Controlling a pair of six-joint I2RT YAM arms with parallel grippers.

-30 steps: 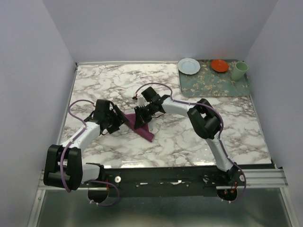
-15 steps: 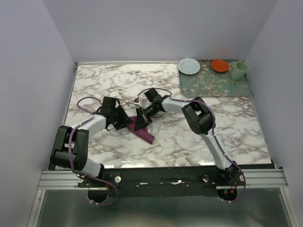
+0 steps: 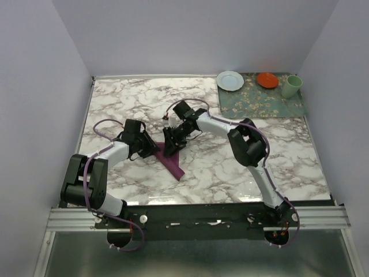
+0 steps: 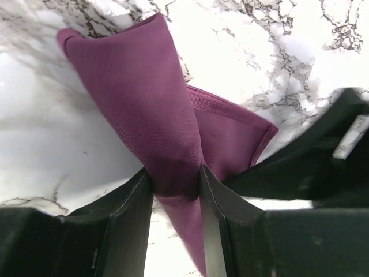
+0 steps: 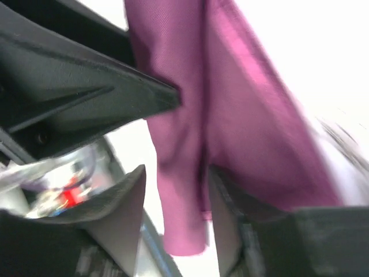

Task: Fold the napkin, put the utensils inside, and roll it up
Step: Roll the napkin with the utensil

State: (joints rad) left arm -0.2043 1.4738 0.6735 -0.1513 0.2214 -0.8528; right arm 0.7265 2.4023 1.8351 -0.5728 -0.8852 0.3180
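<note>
Pinching a fold of the napkin (image 4: 138,86) tight between its fingers, left gripper (image 4: 176,173), cloth bunched narrow on the marble table (image 3: 242,167) between both arms, right gripper (image 5: 176,173) straddling its far end, jaws partly apart, hold undeterminable through blur.

Looks like a robotics lab test cell rather than a home or a kitchen: boxed in by plain pale walls (image 3: 196,34) on three sides, around one marble-patterned table (image 3: 230,167). Fitted along the table's near edge with a bare metal rail (image 3: 323,216), a left arm (image 3: 112,151) and a right arm (image 3: 253,150) bolted there, purple cables (image 3: 102,121) looping off them in the open. Dressed only at the far right corner, with a green flowered mat (image 3: 259,104) carrying a pale plate (image 3: 230,80), an orange dish (image 3: 267,79) and a green cup (image 3: 292,86).
</note>
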